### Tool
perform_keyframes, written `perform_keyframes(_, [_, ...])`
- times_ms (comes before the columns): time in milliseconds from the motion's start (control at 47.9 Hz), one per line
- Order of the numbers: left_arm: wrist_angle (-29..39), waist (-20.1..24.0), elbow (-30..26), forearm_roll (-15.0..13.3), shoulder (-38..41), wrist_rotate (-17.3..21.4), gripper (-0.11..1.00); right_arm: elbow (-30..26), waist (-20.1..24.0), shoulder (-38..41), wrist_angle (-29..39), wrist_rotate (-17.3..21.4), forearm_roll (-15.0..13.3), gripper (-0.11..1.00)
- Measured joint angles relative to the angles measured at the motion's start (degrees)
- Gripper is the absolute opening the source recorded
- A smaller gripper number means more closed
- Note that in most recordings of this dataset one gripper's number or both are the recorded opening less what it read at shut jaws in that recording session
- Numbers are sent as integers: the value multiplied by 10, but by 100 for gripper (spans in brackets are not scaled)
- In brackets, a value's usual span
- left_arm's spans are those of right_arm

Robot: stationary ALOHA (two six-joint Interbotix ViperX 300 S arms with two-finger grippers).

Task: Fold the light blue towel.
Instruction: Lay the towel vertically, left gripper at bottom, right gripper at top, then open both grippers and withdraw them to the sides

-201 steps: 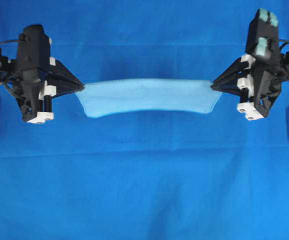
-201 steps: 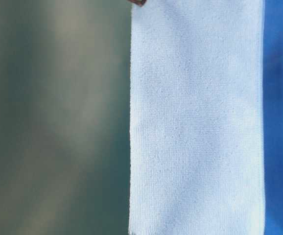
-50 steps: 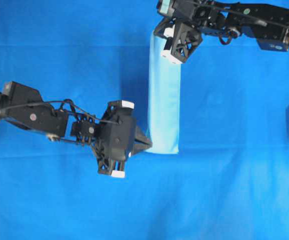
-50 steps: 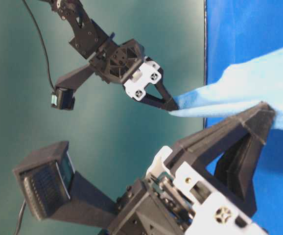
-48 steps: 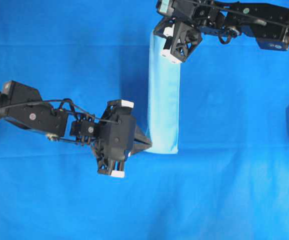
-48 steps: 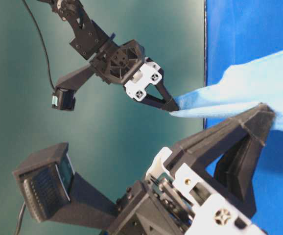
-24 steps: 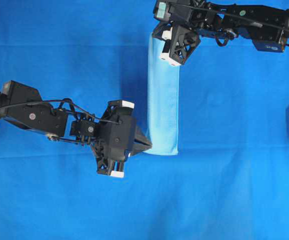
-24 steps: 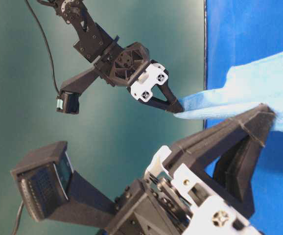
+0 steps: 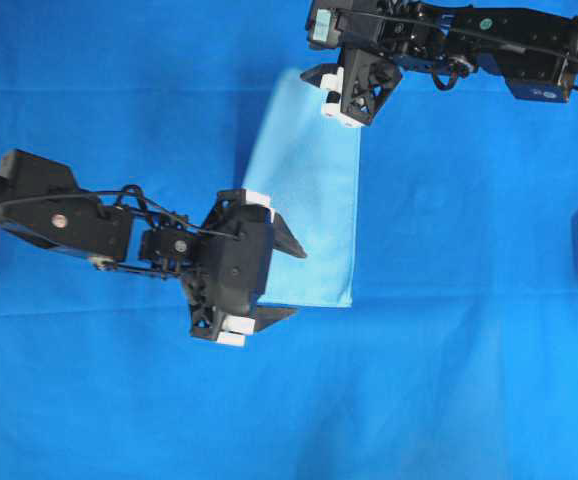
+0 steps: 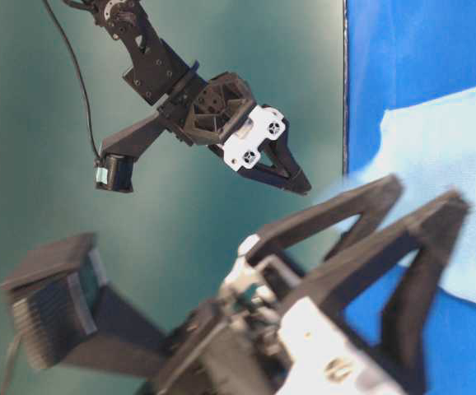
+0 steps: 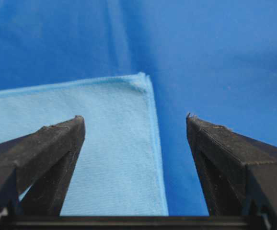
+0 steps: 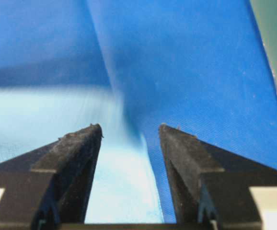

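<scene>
Pale-blue towel: the light blue towel point(image 9: 309, 190) lies on the royal-blue sheet point(image 9: 469, 350) as a folded panel, near edge straight, far end slanting wider to the left in the overhead view.
Left gripper: the left gripper point(image 9: 291, 282) sits at the near left corner with jaws spread wide, one finger over the cloth, one off its edge, and nothing between them.
Right gripper: the right gripper point(image 9: 331, 88) hangs at the far end, jaws apart and empty; the towel hangs from neither tool.
Step in hand: my read is the release after a fold, so both arms want to lift straight up and clear.
Doing it well: dragging sideways would catch a fingertip in the hem and pull the top layer askew; go up first, then away.
Next call: that slanted far edge looks worth a check before another fold.
Left wrist view: the stitched hem corner point(image 11: 141, 80) is seen flat on the sheet, between the two dark fingers point(image 11: 47, 148).
Right wrist view: cloth under the tips is smeared, so I cannot tell whether it has settled.
Table-level view: it alone shows the right gripper point(image 10: 291, 177) poised off the sheet's edge, but blur hides the near tool's detail.
</scene>
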Motion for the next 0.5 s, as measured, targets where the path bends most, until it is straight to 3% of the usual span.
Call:
perform_keyframes(251, [14, 33, 40, 1, -71, 5, 79, 18, 6, -17, 0, -3, 0, 57])
perform_keyframes(502, [-34, 105, 120, 0, -138, 1, 79, 91, 13, -86, -19, 2, 2, 57])
